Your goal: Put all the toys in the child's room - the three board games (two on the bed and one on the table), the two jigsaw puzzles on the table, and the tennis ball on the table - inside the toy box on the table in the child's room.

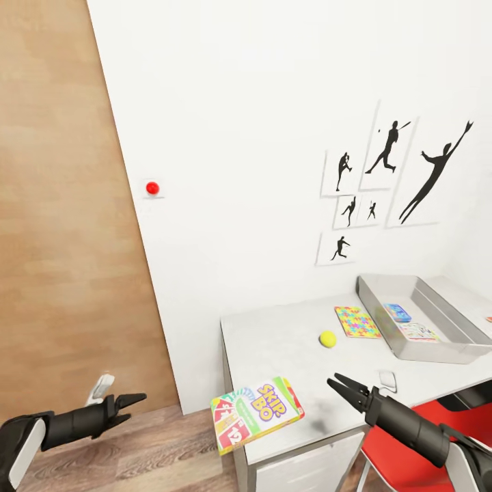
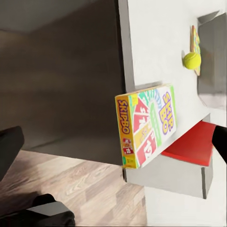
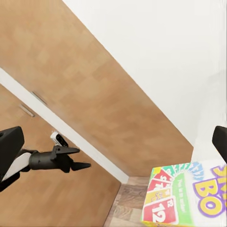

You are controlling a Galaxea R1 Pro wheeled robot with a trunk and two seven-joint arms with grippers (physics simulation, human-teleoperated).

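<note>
Both grippers (image 1: 139,398) (image 1: 333,380) apart – empty, toy box (image 1: 437,352) holding two board games (image 1: 398,312).

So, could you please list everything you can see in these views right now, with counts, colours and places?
Skip-Bo board game: one, white-green with red, on the table's near left corner, overhanging the edge.
Tennis ball: one, yellow-green, on the table between the Skip-Bo board game and the jigsaw puzzle.
Jigsaw puzzle: one, multicolour, flat on the table beside the toy box.
Toy box: one, light grey, at the table's far right; a blue box and a pale printed item lie inside.
Table: one, pale grey-white, against the wall.
Chair: one, red seat, under the table.
Silhouette pictures: six, black on white, on the wall.
Red button: one, on the wall.
Left gripper: black, open, over the floor.
Right gripper: black, open, above the table's front edge.
</note>
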